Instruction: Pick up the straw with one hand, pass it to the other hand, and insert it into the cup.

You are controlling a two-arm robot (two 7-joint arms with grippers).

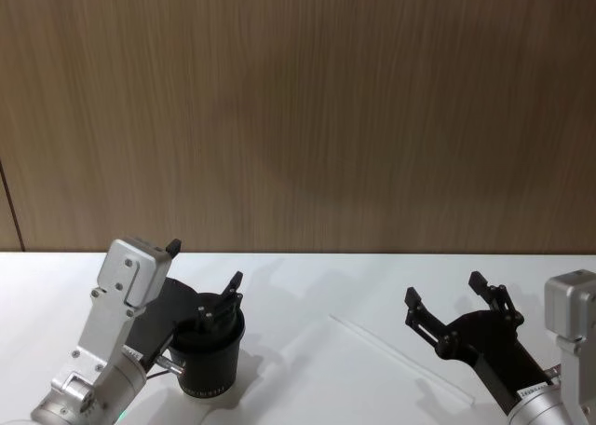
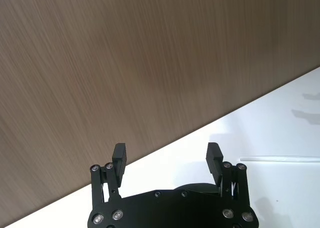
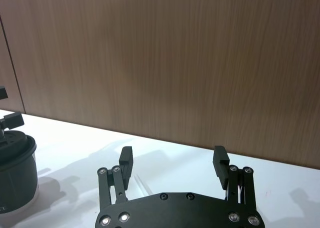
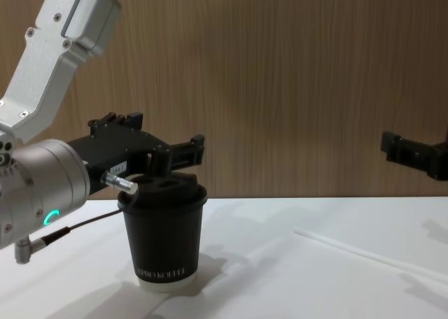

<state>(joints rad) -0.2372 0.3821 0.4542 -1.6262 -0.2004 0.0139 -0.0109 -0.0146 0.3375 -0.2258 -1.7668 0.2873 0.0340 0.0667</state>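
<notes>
Both grippers hang with fingers spread wide and nothing between them. The left gripper [image 1: 205,265] hovers just above the lidded cup [image 1: 212,355], which stands upright on the white table [image 1: 307,285] at the near left. The straw [image 1: 400,358] lies flat on the table, right of the cup. The right gripper [image 1: 444,290] is raised off the table by the straw's right part.

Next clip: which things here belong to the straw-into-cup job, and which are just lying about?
Part of the job:
straw, lying flat
cup, lid on
right gripper, open, near the straw
left gripper, open, above the cup

Not part of it:
white table
wooden wall behind
</notes>
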